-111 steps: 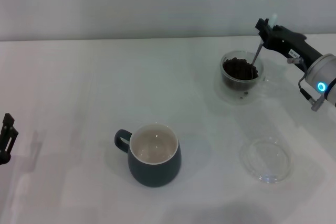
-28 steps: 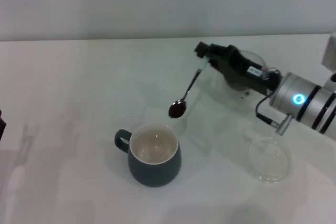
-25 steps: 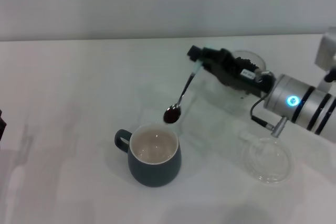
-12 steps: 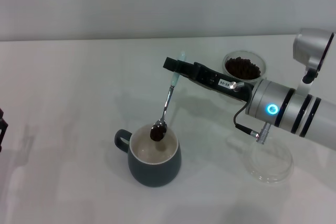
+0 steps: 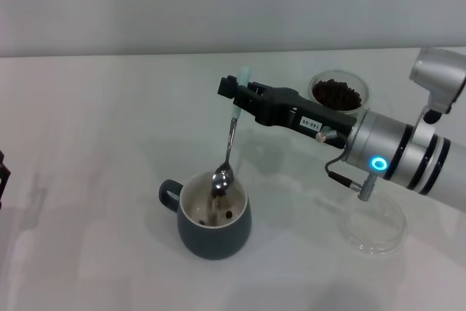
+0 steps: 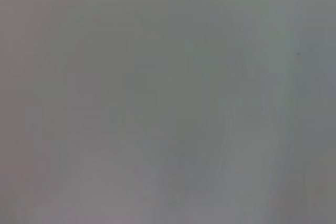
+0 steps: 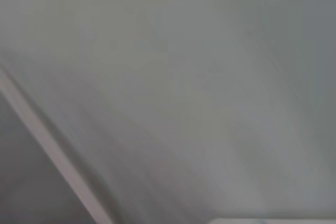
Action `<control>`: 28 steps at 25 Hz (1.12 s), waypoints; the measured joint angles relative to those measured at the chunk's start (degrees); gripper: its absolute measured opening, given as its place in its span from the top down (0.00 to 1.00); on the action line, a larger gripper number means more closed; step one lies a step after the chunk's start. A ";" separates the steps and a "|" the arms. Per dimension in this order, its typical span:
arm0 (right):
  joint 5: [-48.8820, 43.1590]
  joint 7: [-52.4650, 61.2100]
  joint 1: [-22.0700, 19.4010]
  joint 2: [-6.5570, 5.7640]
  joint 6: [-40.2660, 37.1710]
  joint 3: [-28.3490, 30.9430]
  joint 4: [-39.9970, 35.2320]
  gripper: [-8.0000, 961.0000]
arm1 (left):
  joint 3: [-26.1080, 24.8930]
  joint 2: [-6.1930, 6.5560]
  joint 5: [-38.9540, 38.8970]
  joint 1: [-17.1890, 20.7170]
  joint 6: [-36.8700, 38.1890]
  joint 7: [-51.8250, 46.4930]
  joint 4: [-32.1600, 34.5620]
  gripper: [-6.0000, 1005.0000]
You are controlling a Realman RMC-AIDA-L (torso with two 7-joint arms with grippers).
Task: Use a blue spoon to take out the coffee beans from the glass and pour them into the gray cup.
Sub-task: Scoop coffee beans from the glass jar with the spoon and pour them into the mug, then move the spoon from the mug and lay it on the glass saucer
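- Head view, right gripper: black, reaching in from the right over the middle of the white table; its fingers are closed on the pale-blue handle tip of the blue spoon, a small teaspoon with a shiny metal neck and bowl.
- Head view, spoon: hangs nearly upright, handle up, bowl down just above the far rim of the gray cup. Half a second ago the bowl carried a dark load; now it shows bare metal.
- Head view, gray cup: a rounded dark blue-gray ceramic mug with an off-white inside and a loop handle on its left side, standing front and centre. A few dark brown coffee beans now lie inside it, where the inside was bare before.
- Head view, glass: small and clear, filled with dark beans, standing behind the right arm near the far right of the table; unmoved since earlier.
- Head view, flat clear glass saucer: front right, partly under the arm.
- Head view, left gripper: only a dark sliver at the left edge; cannot tell how its fingers stand.
- Head view, open room: bare table to the left of the cup and behind it up to the far edge.
- Left wrist view: a blurred grey field, nothing distinguishable.
- Right wrist view: blurred grey with a pale diagonal streak; nothing identifiable.
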 joint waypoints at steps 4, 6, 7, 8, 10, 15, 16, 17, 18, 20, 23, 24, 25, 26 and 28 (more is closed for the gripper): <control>-0.04 -3.31 -0.53 0.00 -2.16 0.00 -0.02 0.84 | 0.00 0.01 0.00 -0.14 0.00 0.00 0.00 0.26; -0.06 -3.45 -0.81 -0.07 -2.91 0.09 -0.03 0.84 | 0.00 0.01 0.00 -0.20 0.00 0.00 0.00 0.26; -0.04 -3.42 -0.93 -0.14 -3.38 0.26 -0.02 0.84 | 0.00 0.01 0.00 -0.22 0.00 0.00 0.00 0.26; 0.07 -3.27 -1.16 -0.25 -4.00 0.59 0.05 0.84 | 0.00 0.01 0.00 -0.22 0.00 -0.01 0.00 0.26; 0.41 -3.04 -1.76 -0.51 -5.44 1.57 0.27 0.84 | 0.00 -0.02 0.00 -0.15 0.01 0.00 0.00 0.26; 0.35 -2.85 -4.54 -1.68 -11.30 8.48 1.58 0.84 | 0.00 -0.06 0.00 -0.07 0.01 0.00 0.00 0.26; 0.28 -2.81 -4.81 -1.92 -12.04 9.36 1.94 0.84 | 0.00 -0.06 0.01 -0.07 0.01 0.00 0.00 0.26; 0.23 -2.66 -5.17 -2.40 -13.03 10.61 2.58 0.84 | 0.00 -0.03 0.00 -0.07 0.01 0.00 0.00 0.26; 0.22 -2.32 -5.48 -2.99 -14.27 11.86 3.33 0.84 | 0.00 -0.03 0.00 -0.07 0.01 0.00 0.00 0.26; 0.22 -1.07 -5.85 -4.38 -16.30 13.55 5.06 0.84 | 0.00 0.00 0.01 -0.08 0.01 0.00 0.00 0.26; 0.18 0.81 -5.83 -7.09 -18.03 14.40 7.95 0.84 | 0.00 0.01 0.00 -0.22 0.01 0.00 0.00 0.26; 0.18 0.90 -5.69 -7.96 -18.20 14.41 8.92 0.84 | -0.01 0.01 0.01 -0.29 0.01 0.00 0.00 0.26; 0.12 0.81 -5.59 -8.55 -18.31 14.37 9.62 0.84 | -0.03 0.01 0.01 -0.35 0.01 0.00 0.00 0.26; -0.15 0.68 -5.50 -9.14 -18.30 14.36 10.31 0.84 | -0.05 0.01 0.01 -0.41 0.01 0.00 0.00 0.26; -1.11 0.49 -5.36 -10.02 -17.64 14.43 11.62 0.84 | -0.08 0.01 0.01 -0.53 0.07 0.00 0.00 0.26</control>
